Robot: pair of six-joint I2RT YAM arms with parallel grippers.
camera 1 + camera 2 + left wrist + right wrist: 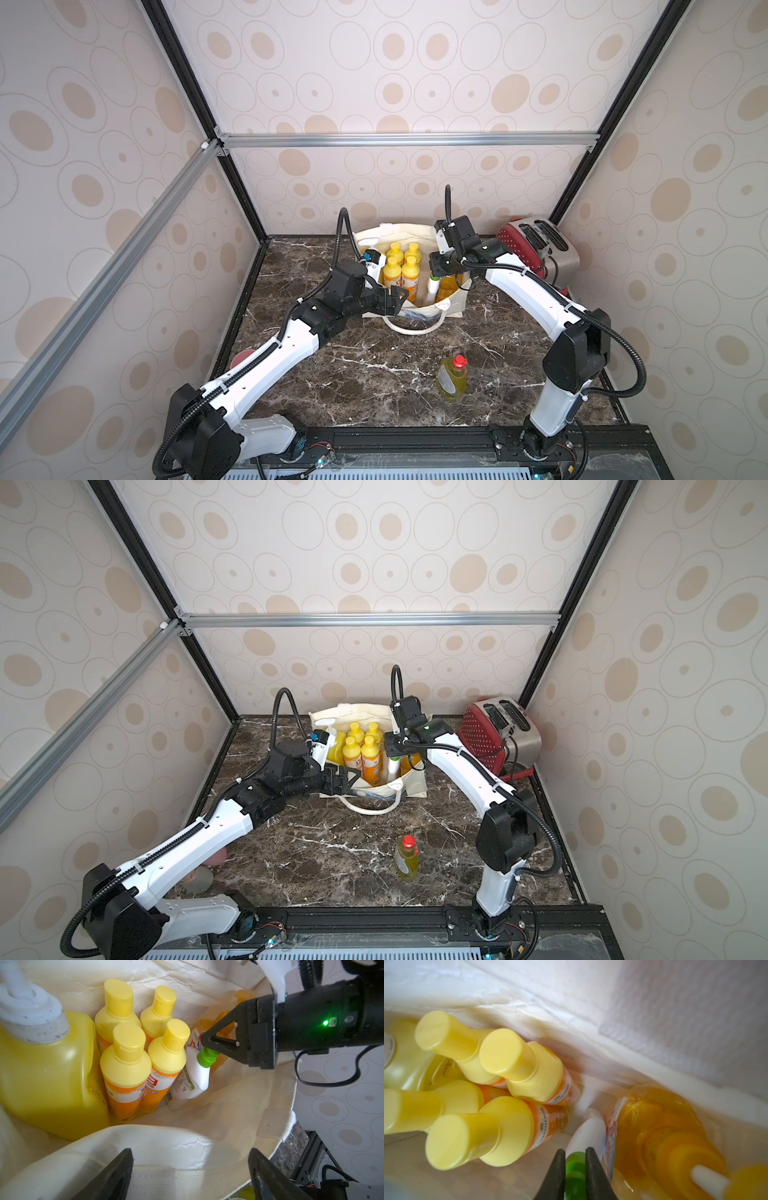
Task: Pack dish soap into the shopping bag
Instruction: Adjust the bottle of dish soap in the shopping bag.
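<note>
Inside the canvas bag [239, 1101] — right tool [575, 1155] pinched on the white bottle's [197, 1078] ribbed green cap [207, 1057], left tool [190, 1159] seemingly agape.

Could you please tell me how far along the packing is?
Done: four orange bottles, the yellow pump bottle and the amber pump bottle stand inside the shopping bag. In hand: the right claw grips the white bottle by its green cap, inside the bag. Remaining: the red-capped bottle stands on the table.

Tote [455, 301] at 12 o'clock, four yellow-capped bottles [409, 272] inside; red-capped bottle [451, 376] standing at 5 o'clock; red toaster [538, 249] at 2 o'clock.
</note>
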